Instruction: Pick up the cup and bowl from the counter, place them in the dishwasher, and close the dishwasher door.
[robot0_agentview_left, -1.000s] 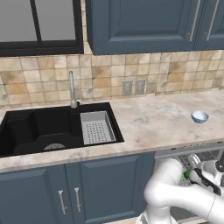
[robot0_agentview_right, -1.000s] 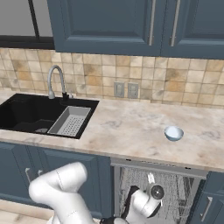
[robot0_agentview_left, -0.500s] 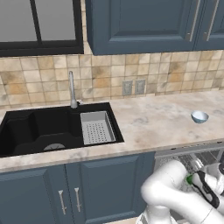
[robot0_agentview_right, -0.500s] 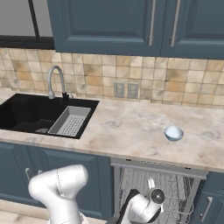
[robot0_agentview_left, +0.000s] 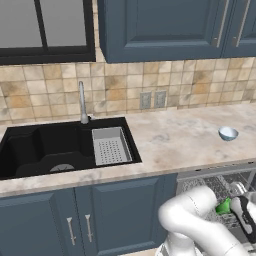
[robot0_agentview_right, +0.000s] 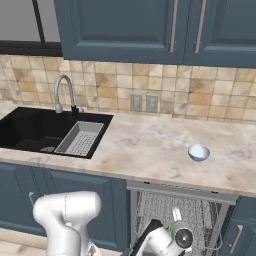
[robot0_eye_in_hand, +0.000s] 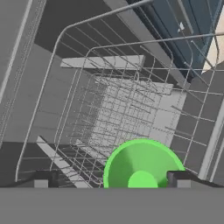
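Over the last second the two-finger gripper (robot0_eye_in_hand: 112, 178) has sunk deeper into the grey dishwasher's wire rack (robot0_eye_in_hand: 131, 109), its fingers spreading wider; the small bright green cup (robot0_eye_in_hand: 142, 168) sits between them.

No readable text in these views

No letters, numbers, brand marks or signs can be read on any surface; all things here are plain and without labels.
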